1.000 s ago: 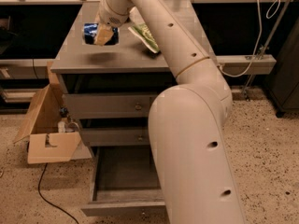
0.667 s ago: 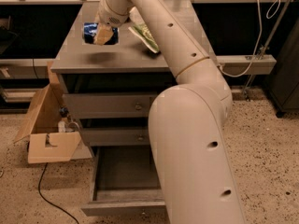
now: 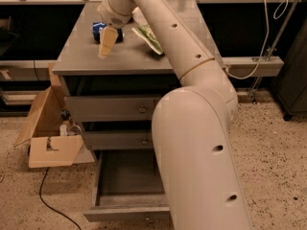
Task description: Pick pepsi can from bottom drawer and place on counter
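Note:
The pepsi can (image 3: 98,30), dark blue, lies on the grey counter (image 3: 129,59) near its back left. My gripper (image 3: 106,43) hangs over it from the arm that reaches in from the lower right. The tan near finger (image 3: 107,40) stands in front of the can, slightly away from it; the far finger is hidden. The gripper looks open, and the can rests on the counter. The bottom drawer (image 3: 125,213) is pulled out below, and what shows of its inside is bare.
A green chip bag (image 3: 149,38) lies on the counter just right of the can. An open cardboard box (image 3: 48,138) stands on the floor left of the cabinet, with a black cable (image 3: 53,200) beside it. My arm covers the cabinet's right side.
The near finger has swung out toward the counter's front edge, away from the can. The can has left the gripper's hold and now rests on the counter.

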Controlling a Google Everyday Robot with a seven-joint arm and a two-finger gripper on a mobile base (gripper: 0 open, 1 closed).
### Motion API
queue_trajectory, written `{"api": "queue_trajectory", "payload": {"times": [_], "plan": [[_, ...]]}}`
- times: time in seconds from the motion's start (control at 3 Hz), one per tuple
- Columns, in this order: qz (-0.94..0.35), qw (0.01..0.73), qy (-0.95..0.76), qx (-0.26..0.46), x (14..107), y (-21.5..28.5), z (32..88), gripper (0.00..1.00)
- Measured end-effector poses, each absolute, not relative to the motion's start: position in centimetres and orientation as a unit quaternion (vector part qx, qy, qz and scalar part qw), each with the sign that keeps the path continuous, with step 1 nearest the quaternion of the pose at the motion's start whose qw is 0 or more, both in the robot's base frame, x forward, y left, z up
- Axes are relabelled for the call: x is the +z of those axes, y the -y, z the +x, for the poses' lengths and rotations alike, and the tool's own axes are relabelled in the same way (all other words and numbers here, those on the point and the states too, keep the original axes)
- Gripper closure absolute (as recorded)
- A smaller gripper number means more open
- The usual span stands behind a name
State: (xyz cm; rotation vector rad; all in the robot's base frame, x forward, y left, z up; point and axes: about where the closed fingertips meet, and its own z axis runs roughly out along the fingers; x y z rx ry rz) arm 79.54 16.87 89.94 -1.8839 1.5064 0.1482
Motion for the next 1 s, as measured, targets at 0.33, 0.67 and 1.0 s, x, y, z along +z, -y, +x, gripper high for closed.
{"api": "queue_trajectory", "payload": {"times": [0.33,0.67,1.0], "plan": [[-0.727,0.363,-0.578,0.07,89.7,-16.6,79.3,0.0],[-0.697,0.389,-0.595,0.086,90.7,-13.0,79.2,0.0],[-0.647,0.413,-0.637,0.066,92.6,-5.4,79.2,0.0]]}}
